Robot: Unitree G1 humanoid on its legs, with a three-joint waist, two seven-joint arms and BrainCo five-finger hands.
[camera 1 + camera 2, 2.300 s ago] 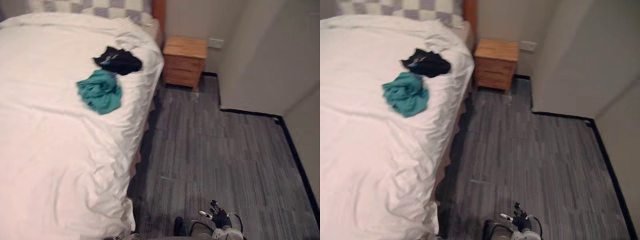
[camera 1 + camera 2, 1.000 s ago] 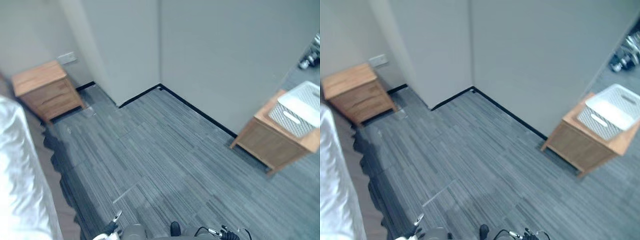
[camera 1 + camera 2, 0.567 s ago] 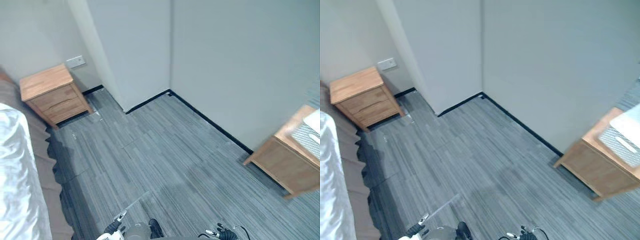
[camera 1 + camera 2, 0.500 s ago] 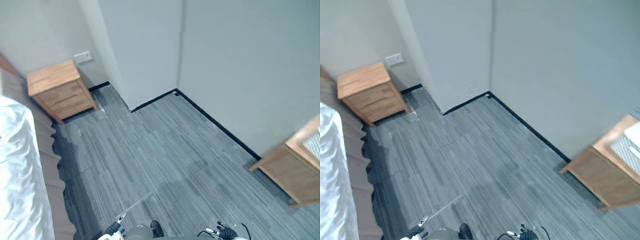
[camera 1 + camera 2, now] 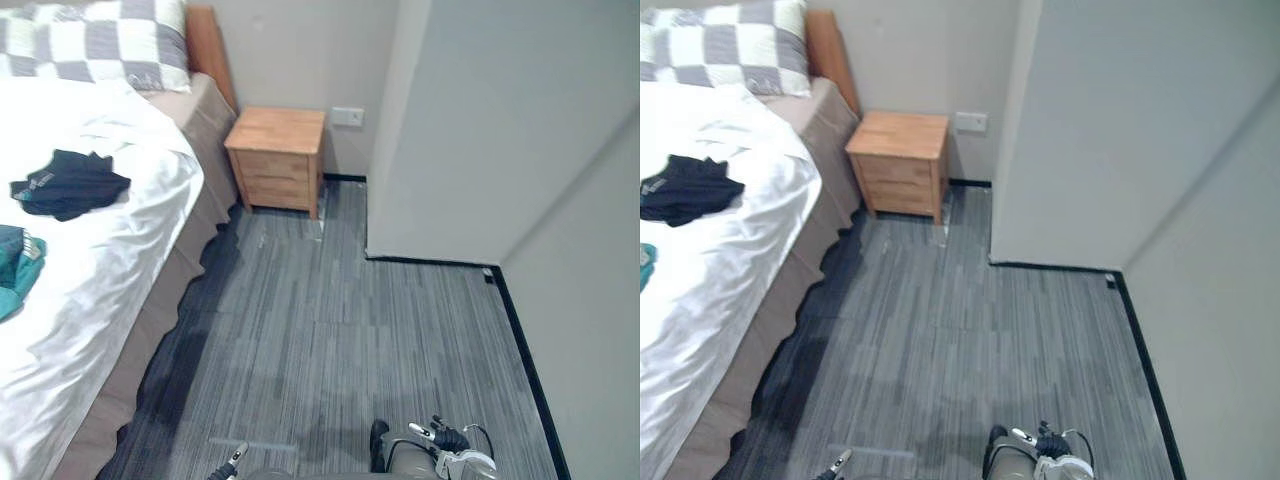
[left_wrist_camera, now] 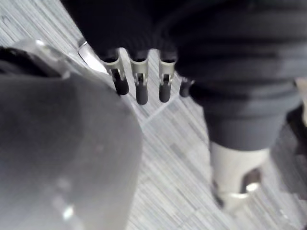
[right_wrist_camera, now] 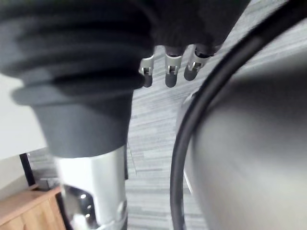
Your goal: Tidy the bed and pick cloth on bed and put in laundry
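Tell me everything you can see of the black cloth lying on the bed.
The black cloth is a soft dark garment, crumpled into a low uneven heap of folds. It lies on the white duvet, well clear of the checked pillow and near the teal cloth. A sliver of duvet seems to part those two. Nothing rests on it.
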